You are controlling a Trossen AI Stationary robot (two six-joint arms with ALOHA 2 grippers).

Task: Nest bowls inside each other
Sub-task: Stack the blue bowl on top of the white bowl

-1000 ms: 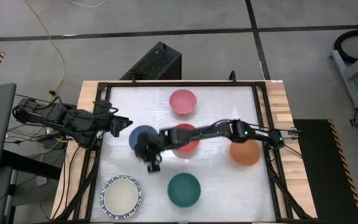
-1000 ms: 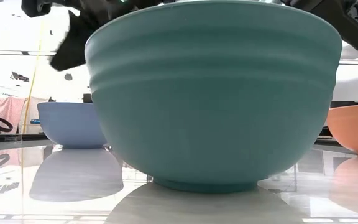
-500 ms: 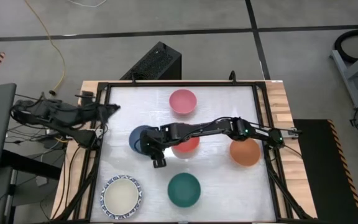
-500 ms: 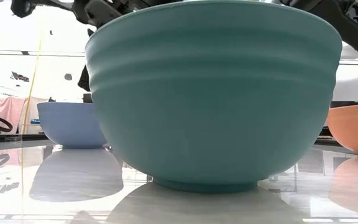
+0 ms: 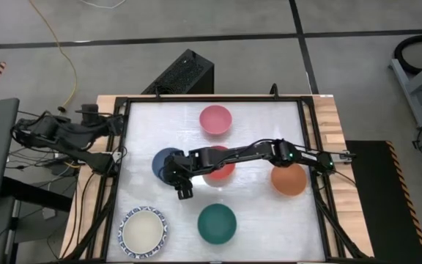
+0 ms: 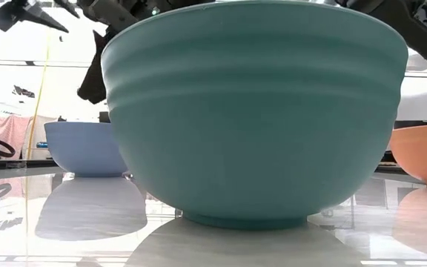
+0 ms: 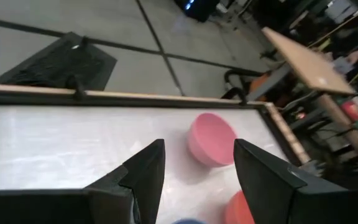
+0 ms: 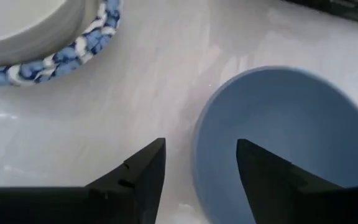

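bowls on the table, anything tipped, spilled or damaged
Nothing stands out. The pink, blue, red, orange and green bowls all sit upright and apart, as does the blue-rimmed stack. The open right gripper straddles the blue bowl's rim; the left gripper waits open at the table's edge.

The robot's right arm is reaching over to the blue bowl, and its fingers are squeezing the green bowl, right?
Not quite. The right gripper does reach across to the blue bowl, but it holds nothing: the right wrist view shows its fingers open, straddling the blue bowl's rim. The green bowl sits alone nearer the table's front edge, as the high view shows.
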